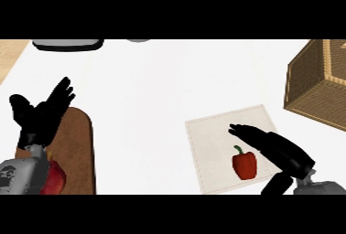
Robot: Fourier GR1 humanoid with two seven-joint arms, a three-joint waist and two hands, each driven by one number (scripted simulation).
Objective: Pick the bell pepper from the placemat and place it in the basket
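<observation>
A red bell pepper (pixel 245 165) with a green stem lies on the pale square placemat (pixel 213 151) at the lower right of the head view. My right hand (pixel 273 145) hovers just right of the pepper, fingers stretched toward the upper left, open and holding nothing. The wicker basket (pixel 317 82) stands at the right edge, beyond the placemat. My left hand (pixel 40 114) rests open at the left, fingers up.
A brown cutting board (pixel 76 151) lies under the left arm, with a red object (pixel 54 180) partly hidden by the forearm. A grey appliance (pixel 67 44) sits at the top left edge. White counter stretches between placemat and basket.
</observation>
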